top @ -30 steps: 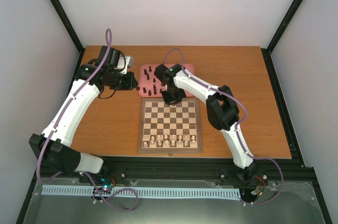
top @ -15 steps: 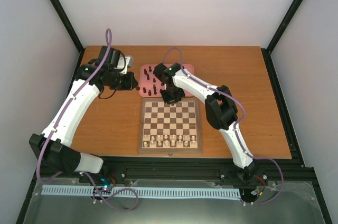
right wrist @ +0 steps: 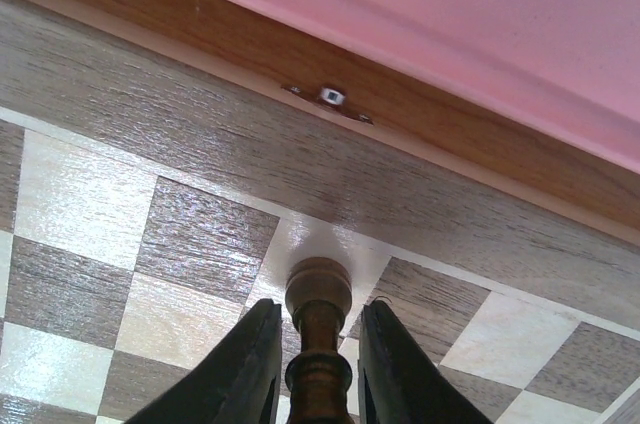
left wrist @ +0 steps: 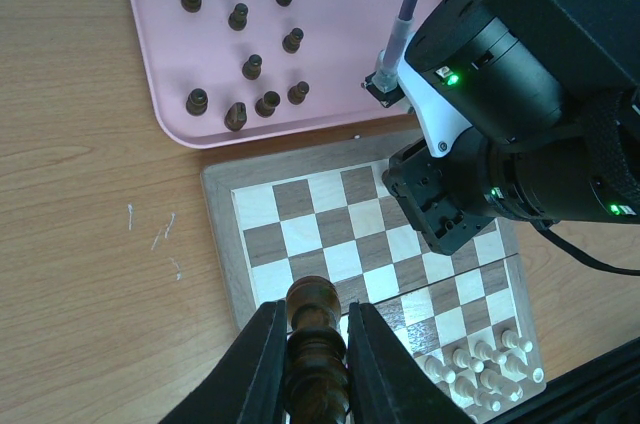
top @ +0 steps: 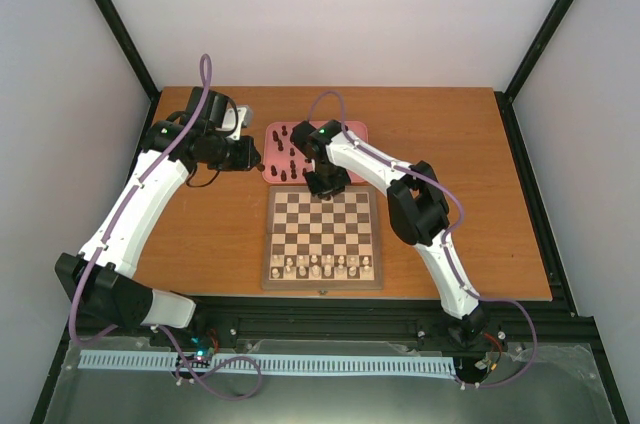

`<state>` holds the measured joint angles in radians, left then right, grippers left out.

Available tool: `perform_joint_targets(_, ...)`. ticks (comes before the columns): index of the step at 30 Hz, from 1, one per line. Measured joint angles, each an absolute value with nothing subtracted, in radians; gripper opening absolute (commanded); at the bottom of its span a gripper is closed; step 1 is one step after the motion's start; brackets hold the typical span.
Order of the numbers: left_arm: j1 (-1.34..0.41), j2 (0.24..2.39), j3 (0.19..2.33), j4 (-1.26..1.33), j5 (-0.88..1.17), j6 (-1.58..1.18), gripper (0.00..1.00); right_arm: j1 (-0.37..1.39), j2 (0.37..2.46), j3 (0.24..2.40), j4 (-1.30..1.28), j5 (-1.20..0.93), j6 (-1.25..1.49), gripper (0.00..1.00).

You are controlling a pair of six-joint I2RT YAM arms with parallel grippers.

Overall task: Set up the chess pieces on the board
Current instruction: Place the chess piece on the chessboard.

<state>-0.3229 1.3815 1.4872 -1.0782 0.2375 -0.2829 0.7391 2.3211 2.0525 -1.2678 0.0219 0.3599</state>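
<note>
Your right gripper [right wrist: 315,349] is opening around a dark brown turned wooden chess piece [right wrist: 318,291]. The piece's rounded end shows past the fingertips, over a light square in the far row of the square wooden chessboard with light and dark brown checks [right wrist: 200,134]. Whether the piece touches that square cannot be told. Keep it straight, and part the fingers fully only once it stands alone. Then lift vertically so neither finger clips it. Keep clear of the plain pink rounded tray [left wrist: 340,74] just beyond the board at 12 o'clock, where the other dark pieces [left wrist: 252,66] stand. Your left gripper [left wrist: 312,339] is clamped on a second dark piece [left wrist: 316,296] and hovers at 11 o'clock from the board's centre. Hold it there until the right arm is clear, since both arms crowd the far edge. The pale cream pieces [left wrist: 470,364] occupy the near rows at 6 o'clock. No brand, label or writing is legible. Only green indicator lights [left wrist: 446,77] on the right arm's housing and a small metal fitting [right wrist: 330,96] on the board's far border show.
</note>
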Motion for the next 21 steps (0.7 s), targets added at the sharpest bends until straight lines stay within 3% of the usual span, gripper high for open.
perform_joint_targets(16,-0.323,1.385,1.485,-1.078,0.240,-0.282,0.01,0.739,2.321,2.098,-1.256,-0.005,0.342,0.46)
perform_joint_targets(21,-0.323,1.400,1.485,-1.078,0.240,-0.280,0.01,0.738,2.321,2.134,-1.253,-0.008,0.338,0.48)
